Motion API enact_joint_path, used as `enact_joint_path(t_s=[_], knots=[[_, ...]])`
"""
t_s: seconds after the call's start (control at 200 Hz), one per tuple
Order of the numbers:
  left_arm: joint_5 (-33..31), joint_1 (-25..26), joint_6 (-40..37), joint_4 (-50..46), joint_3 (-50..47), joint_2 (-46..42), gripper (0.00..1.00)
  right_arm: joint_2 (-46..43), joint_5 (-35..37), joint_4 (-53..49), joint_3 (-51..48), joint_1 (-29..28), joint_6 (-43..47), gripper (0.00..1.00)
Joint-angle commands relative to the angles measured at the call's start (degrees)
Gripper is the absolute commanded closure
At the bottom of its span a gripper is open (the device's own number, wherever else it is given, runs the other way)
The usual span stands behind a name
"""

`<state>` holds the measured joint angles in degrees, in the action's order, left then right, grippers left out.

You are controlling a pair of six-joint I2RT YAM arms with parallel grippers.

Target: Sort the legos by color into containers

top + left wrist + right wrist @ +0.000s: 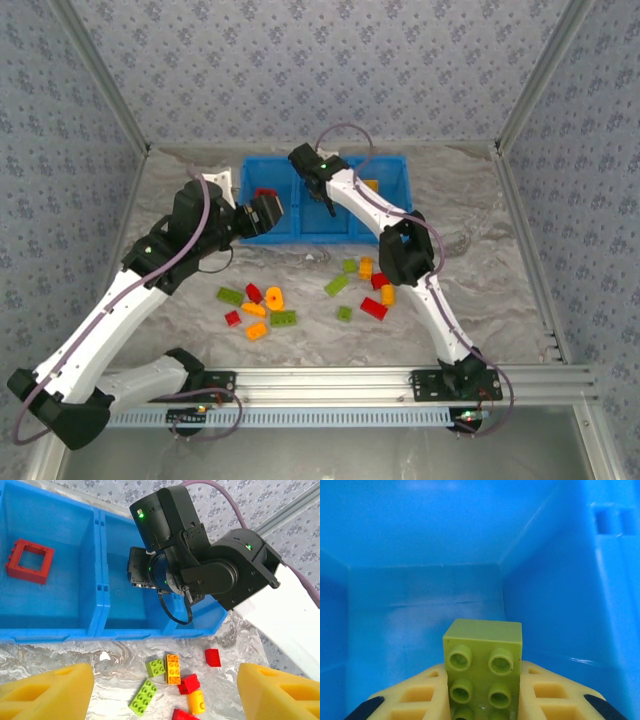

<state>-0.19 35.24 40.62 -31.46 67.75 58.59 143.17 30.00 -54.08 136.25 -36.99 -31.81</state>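
Note:
My right gripper (pixel 322 190) reaches into the middle compartment of the blue bin (pixel 300 232) and is shut on a lime green brick (pixel 482 665), studs facing the camera, held above the compartment floor. My left gripper (pixel 165 682) stands open with nothing between its yellow fingers (pixel 47 692), hovering over the table in front of the bin. Below it lie green (pixel 144 696), orange (pixel 173 669) and red (pixel 189 683) legos. A red frame (pixel 30 561) lies in the left compartment. An orange piece (pixel 370 186) shows in the right compartment.
Loose legos lie in two groups on the marbled table: one around an orange ring (pixel 274 297), one around a red brick (pixel 373 308). The right arm's wrist (pixel 190 555) hangs over the bin, close to my left gripper. Patterned walls enclose the table.

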Motion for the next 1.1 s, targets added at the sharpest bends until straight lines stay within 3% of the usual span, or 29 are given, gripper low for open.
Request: enact_joint_path(t_s=[0.0,0.115,0.275,0.585,0.685,0.799,0.944,0.999,1.094], knots=[[1.4,-0.34,0.81,1.33,-1.47,-1.28,0.24,1.63,-0.53,-1.33,2.73,0.01,2.27,0.64],[1.54,-0.32,0.85,1.19,-1.73,-1.62,0.24,1.52,-0.99,-1.87,3.03,0.03,2.02,0.54],[1.37,-0.33,0.42,-0.28,-0.65,-2.06,0.24,-1.47,-0.27,-2.24,4.46,-0.97,2.96,0.5],[-2.08,-0.34,1.62,-11.79,0.17,-4.17,0.25,-20.36,4.81,2.29,2.15,-5.96,7.34,0.49],[-2.8,-0.33,2.66,-17.04,-0.43,-4.78,0.25,-32.16,5.55,10.15,-9.54,-9.52,11.09,0.47],[-3.02,-0.33,4.86,-21.25,-3.08,-5.49,0.26,-47.29,2.53,23.57,-30.67,-14.66,15.42,0.44],[-2.1,-0.32,11.34,-24.3,-8.47,-4.46,0.29,-64.45,-13.65,37.79,-56.47,-21.0,21.48,0.43],[-1.31,-0.3,14.63,-23.7,-11.45,-3.92,0.29,-68.75,-21.22,40.7,-63.68,-22.85,22.29,0.43],[-0.19,-0.21,20.58,-20.62,-16.88,-3.39,0.29,-73.76,-28.15,43.26,-74.68,-27.4,22.76,0.41]])
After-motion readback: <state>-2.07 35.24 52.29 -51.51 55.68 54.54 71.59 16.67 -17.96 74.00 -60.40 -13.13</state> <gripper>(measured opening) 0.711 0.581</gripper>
